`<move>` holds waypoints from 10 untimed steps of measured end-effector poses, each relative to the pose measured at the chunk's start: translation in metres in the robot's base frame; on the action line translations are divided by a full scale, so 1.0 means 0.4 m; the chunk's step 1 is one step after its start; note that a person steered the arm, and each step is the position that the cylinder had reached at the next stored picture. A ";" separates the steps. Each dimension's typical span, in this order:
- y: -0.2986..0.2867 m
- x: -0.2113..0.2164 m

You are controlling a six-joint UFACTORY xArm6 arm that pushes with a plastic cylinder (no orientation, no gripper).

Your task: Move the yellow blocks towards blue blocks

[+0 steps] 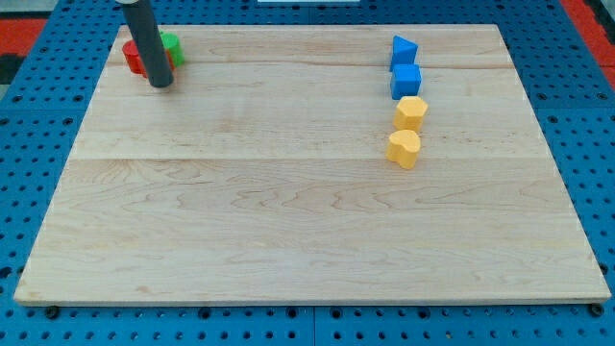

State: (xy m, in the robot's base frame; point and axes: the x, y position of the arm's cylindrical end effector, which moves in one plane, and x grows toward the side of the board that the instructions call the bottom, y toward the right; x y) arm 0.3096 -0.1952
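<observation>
And here we are with our tip [160,85] parked far off at the view's top left, right beside the red block [134,60] and the green block [172,48], well apart from the action. There's no gripper on us, just the bare rod, so nothing to open or close.

Over on the view's right, look at that column: the blue wedge-like block [404,50] at the top, the blue cube [405,81] just below it, then the yellow hexagonal block [410,112] touching or very nearly touching that cube, and the yellow heart-shaped block [405,149] just beneath. By our reckoning the job looks all but done; at most a small nudge upward remains.

The wooden table [288,221] is otherwise bare planks, resting on a blue pegboard [38,115] with red showing at the corners.
</observation>
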 end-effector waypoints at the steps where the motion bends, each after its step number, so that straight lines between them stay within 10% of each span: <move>1: 0.008 -0.005; 4: 0.477 0.194; 10: 0.436 0.518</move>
State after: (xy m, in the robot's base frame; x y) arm 0.5168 -0.0207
